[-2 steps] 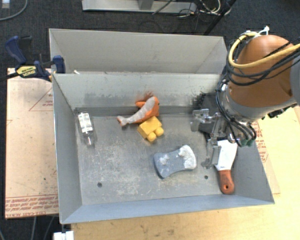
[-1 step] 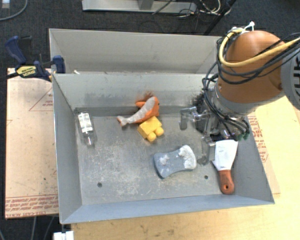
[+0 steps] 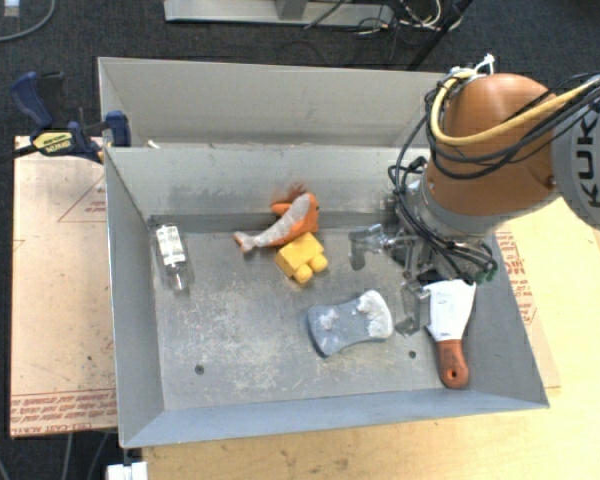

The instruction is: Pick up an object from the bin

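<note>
Grey-and-white pad [image 3: 350, 325], a lumpy, flattish thing, lies on the floor of the grey metal bin [image 3: 240, 368], down and to the right of the yellow block [image 3: 302, 258] and apart from it. Right of the yellow block hangs the tool [image 3: 385, 278], released, its two metal fingers spread with nothing between them. One finger stands just right of the block, the other just beside the pad's right end; whether that one touches the pad cannot be told. Farther right of the block, past the tool, lies a scraper [image 3: 450, 328] with a white blade and a reddish-brown handle. An orange and pink fish toy [image 3: 283, 225] touches the block from the upper left. Well left of the block lies a small clear glass bottle [image 3: 170, 248]
</note>
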`<state>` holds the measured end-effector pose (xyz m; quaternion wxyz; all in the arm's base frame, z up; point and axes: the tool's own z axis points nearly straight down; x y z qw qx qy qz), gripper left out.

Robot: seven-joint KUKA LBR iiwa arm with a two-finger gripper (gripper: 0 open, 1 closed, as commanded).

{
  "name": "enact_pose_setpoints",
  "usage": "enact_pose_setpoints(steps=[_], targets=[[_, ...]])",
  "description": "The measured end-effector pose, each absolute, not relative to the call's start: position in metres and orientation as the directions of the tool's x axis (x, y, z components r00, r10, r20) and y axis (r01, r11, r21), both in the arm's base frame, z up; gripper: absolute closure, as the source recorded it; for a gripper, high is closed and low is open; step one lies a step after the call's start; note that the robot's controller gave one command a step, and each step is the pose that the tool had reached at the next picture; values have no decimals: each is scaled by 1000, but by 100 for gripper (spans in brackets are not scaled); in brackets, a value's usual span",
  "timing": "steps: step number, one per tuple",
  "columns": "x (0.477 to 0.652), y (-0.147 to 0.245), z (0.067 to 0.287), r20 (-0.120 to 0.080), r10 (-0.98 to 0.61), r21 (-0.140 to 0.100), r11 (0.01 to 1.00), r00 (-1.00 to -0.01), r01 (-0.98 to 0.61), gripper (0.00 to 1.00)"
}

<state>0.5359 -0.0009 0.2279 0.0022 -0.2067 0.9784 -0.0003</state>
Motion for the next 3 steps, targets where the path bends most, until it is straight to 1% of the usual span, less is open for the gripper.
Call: enact_pose_setpoints(steps=[1, 2, 3], targets=[[532, 10, 176, -11, -261, 0, 965, -965, -261, 0], [531, -2, 137, -6, -280, 1, 960, -960, -280, 0], [529, -5, 117, -8, -198, 1, 980, -980, -198, 0]])
